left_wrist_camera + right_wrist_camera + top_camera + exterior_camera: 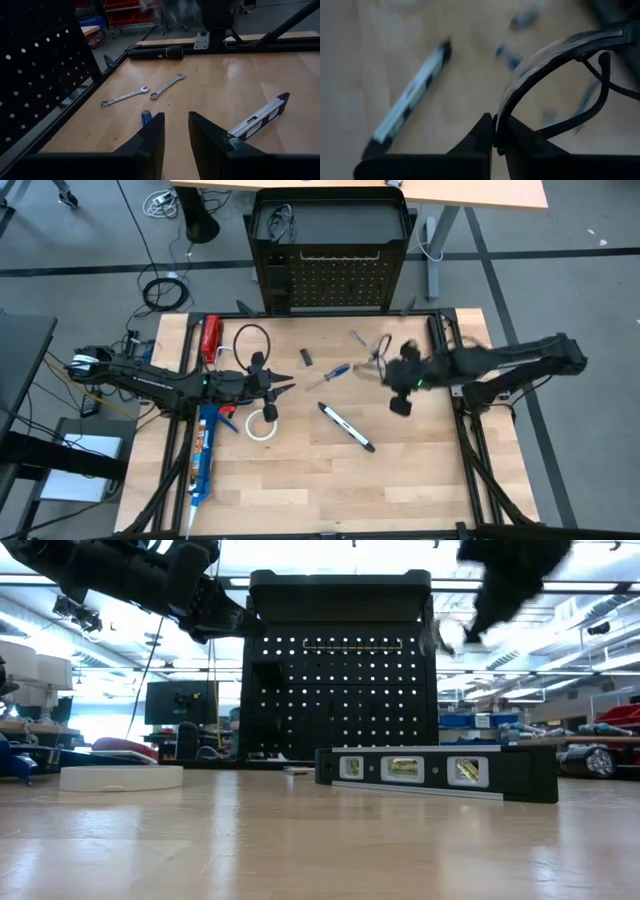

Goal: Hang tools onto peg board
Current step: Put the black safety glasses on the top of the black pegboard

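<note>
Black-framed safety glasses (560, 75) are pinched at the frame by the right gripper (496, 135), fingers clamped tight on them, lifted above the wooden table (430, 470) toward its right side. Left gripper (175, 131) hovers over the table's left-centre, fingers a little apart, holding nothing. Counted on the table: 2 silver wrenches (142, 92), 1 blue-handled screwdriver (328, 375), 1 white tape roll (262, 423), 1 black-and-white level (346, 427). Black peg board (333, 280) stands upright at the table's far edge.
</note>
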Controlling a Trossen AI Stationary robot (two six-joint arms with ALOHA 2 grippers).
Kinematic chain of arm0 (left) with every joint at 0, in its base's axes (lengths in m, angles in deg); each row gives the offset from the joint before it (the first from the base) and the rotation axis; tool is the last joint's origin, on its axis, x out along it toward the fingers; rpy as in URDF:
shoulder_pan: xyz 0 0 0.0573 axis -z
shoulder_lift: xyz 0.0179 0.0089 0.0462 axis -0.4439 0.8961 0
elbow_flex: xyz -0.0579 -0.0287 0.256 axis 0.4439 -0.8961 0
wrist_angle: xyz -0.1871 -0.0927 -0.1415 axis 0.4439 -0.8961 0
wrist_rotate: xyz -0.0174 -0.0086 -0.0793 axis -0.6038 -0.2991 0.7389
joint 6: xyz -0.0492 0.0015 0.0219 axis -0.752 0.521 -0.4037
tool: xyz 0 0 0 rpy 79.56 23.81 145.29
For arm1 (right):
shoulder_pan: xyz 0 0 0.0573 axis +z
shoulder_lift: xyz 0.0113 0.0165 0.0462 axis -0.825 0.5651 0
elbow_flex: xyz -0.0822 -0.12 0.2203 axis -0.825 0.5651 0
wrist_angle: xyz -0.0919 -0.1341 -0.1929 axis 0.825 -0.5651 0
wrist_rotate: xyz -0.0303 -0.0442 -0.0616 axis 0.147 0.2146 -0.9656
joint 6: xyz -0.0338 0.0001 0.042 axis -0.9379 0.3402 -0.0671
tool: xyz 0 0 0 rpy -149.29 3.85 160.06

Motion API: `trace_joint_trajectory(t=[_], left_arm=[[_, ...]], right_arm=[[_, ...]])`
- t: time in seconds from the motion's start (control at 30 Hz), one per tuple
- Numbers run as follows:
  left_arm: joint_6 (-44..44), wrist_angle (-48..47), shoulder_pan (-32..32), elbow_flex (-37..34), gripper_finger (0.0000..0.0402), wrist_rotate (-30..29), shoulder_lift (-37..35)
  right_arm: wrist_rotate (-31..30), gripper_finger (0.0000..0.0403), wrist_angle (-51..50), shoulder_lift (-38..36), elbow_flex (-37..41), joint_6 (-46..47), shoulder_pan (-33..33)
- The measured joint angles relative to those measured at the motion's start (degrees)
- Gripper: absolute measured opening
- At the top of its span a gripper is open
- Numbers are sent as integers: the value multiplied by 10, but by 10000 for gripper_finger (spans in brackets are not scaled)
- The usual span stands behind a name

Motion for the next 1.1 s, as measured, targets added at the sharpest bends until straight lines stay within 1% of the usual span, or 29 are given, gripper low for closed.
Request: trace_joint_trajectory(t=[0.17,0.33,0.47,0.7,0.87,0.97,1.03,1.1], left_arm=[[0,0,0,0,92,1,0],[3,0,0,0,92,2,0],[12,0,0,0,92,2,0],[10,-1,0,0,92,2,0],[9,-3,0,0,92,2,0],[9,-2,0,0,92,2,0],[8,0,0,0,92,2,0],[8,0,0,0,92,2,0]], right_arm=[[46,38,-1,-26,-97,-106,-62],[128,38,23,-27,-170,-173,-125],[185,38,20,-9,-211,-214,-178],[254,38,21,44,-284,-277,-254],[284,38,25,75,-336,-308,-282],[287,38,26,87,-367,-327,-294],[294,38,37,90,-382,-337,-305],[314,38,60,90,-388,-341,-320]])
